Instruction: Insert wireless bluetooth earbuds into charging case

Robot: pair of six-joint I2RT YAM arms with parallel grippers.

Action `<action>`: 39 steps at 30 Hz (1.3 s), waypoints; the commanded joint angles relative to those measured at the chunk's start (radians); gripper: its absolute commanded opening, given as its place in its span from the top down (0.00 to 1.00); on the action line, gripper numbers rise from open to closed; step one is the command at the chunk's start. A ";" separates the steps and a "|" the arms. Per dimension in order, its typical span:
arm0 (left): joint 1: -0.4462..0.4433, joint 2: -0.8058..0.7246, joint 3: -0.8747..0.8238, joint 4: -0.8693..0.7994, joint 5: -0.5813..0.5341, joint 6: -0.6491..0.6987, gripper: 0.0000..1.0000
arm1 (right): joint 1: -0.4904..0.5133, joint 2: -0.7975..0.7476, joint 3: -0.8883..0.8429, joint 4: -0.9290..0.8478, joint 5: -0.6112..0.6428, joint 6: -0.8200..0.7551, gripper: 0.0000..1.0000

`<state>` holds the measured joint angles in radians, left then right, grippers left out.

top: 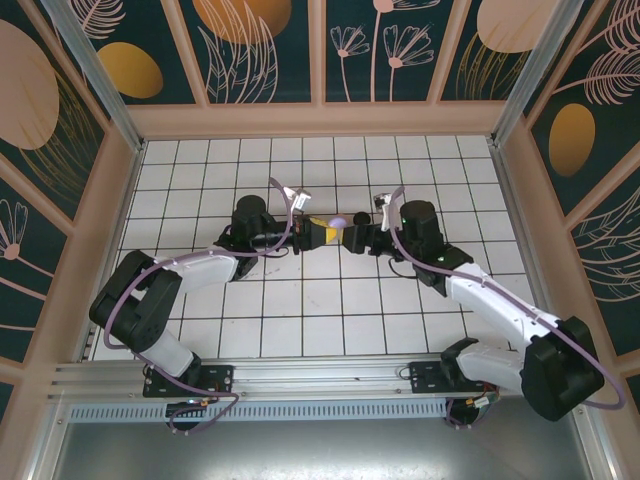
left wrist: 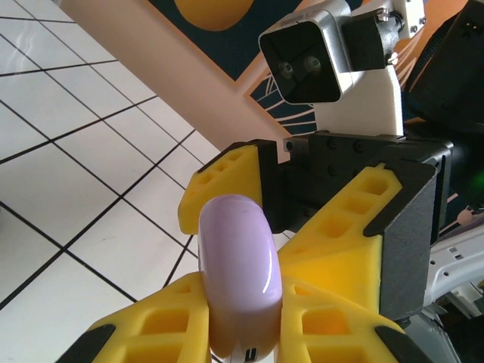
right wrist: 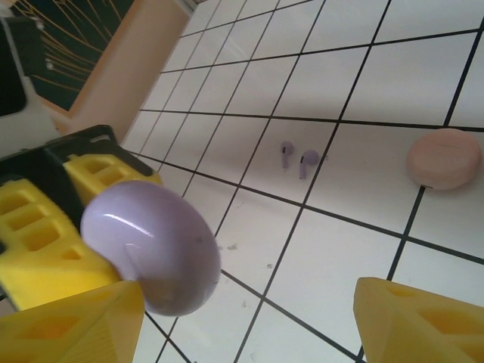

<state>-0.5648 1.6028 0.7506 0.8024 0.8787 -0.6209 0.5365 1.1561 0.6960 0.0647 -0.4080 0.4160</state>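
Observation:
A closed lilac charging case [left wrist: 239, 265] is held above the tiles, pinched edge-on between the yellow fingers of my left gripper [left wrist: 242, 306], which is shut on it. In the top view the case [top: 341, 222] hangs between the two arms at mid table. My right gripper [right wrist: 257, 321] faces it with its jaws wide apart. The case [right wrist: 151, 246] lies against its left finger [right wrist: 83, 325] and far from its right finger [right wrist: 420, 321]. Two lilac earbuds [right wrist: 297, 157] lie side by side on a white tile beyond the right gripper.
A closed pale pink case [right wrist: 444, 159] rests on the tiles to the right of the lilac earbuds. The right arm's wrist camera [left wrist: 306, 60] sits close in front of the left gripper. Beige walls [top: 130, 150] border the tiled floor.

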 commanded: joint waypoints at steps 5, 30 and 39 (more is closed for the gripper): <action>-0.001 -0.026 0.018 0.026 0.039 0.009 1.00 | -0.051 0.051 0.015 0.047 0.051 -0.012 0.31; -0.001 -0.028 0.033 0.028 0.043 0.007 1.00 | -0.114 -0.147 -0.044 -0.101 0.184 -0.017 0.33; -0.001 -0.044 0.047 -0.002 0.039 0.023 1.00 | -0.114 -0.143 0.021 -0.184 0.313 -0.092 0.15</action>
<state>-0.5629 1.5898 0.7677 0.8024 0.9054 -0.6205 0.4267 1.0233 0.6697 -0.0895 -0.1535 0.3626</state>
